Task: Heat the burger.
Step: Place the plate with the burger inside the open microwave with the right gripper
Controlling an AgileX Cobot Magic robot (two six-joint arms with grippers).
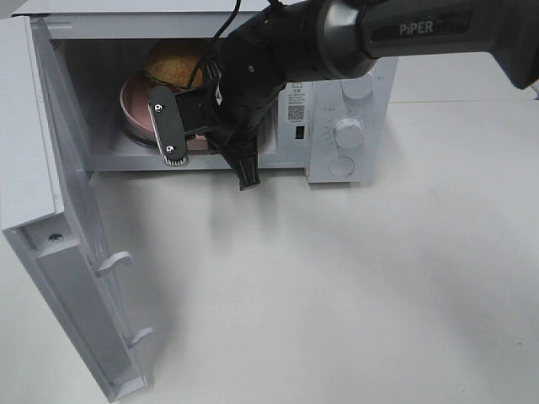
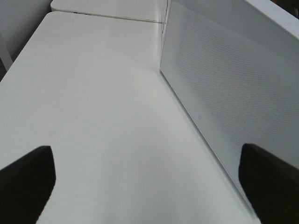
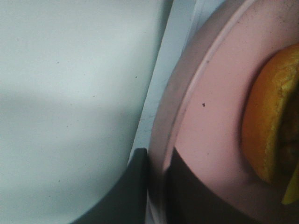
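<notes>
1. The burger (image 1: 173, 63) sits on the pink plate (image 1: 133, 108) inside the microwave (image 1: 370, 109), toward the back of the cavity. From the high view we only get its golden bun top showing above the plate.
2. The microwave's door (image 1: 50, 244) hangs wide open on the left of the high view. The knobs (image 1: 348, 132) are on the panel to the right of the cavity.
3. The right arm (image 1: 421, 34) reaches across from the right into the mouth of the cavity and covers a good chunk of the plate's front.
4. The right gripper (image 3: 156, 184) is pinched almost shut on the plate's rim. In its wrist view one finger sits outside the rim and the other inside on the pink surface, with the rim squeezed between them.
5. That same wrist view catches the burger's orange-brown edge on the plate, apart from the fingers. Whether the plate is resting on the cavity floor or raised a bit, we honestly can't tell.
6. The left gripper (image 2: 149, 186) is spread as wide as it goes and has hold of nothing. We just see bare white desk (image 2: 93, 121) between the two dark fingertips.
7. Just beside it a white dotted panel (image 2: 224, 84) stands on the desk. We can't say from that view what it belongs to.
</notes>
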